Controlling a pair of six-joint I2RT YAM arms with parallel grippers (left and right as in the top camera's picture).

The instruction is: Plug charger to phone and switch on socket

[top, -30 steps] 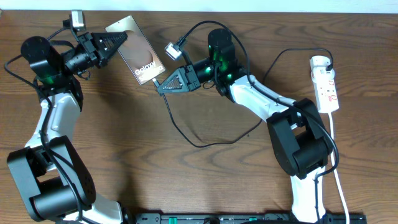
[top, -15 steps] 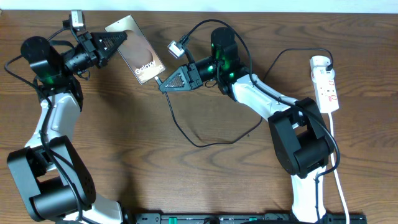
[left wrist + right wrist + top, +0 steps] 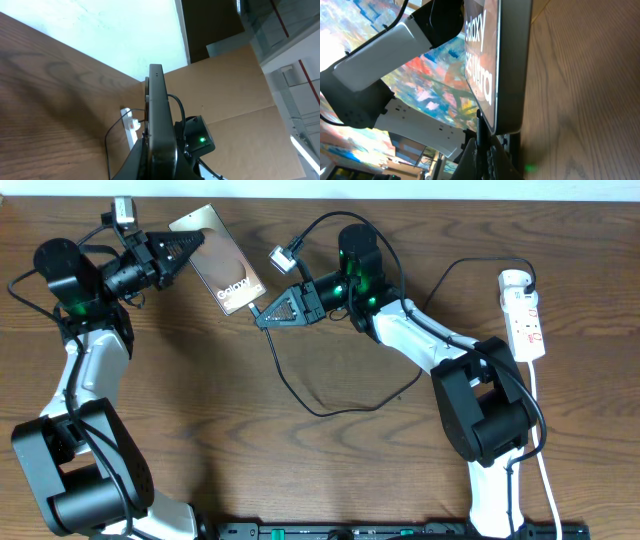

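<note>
A black charger cable (image 3: 322, 415) loops across the wooden table (image 3: 300, 480). The right gripper (image 3: 261, 316) is clamped on its plug end, right at the phone's (image 3: 222, 265) near end. The left gripper (image 3: 195, 245) grasps the phone by one long side. The white socket (image 3: 525, 320) lies far right.

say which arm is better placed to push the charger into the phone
Right. The right tool is shut on the charger tip, right at the phone end, while the left tool is occupied holding the phone.
</note>
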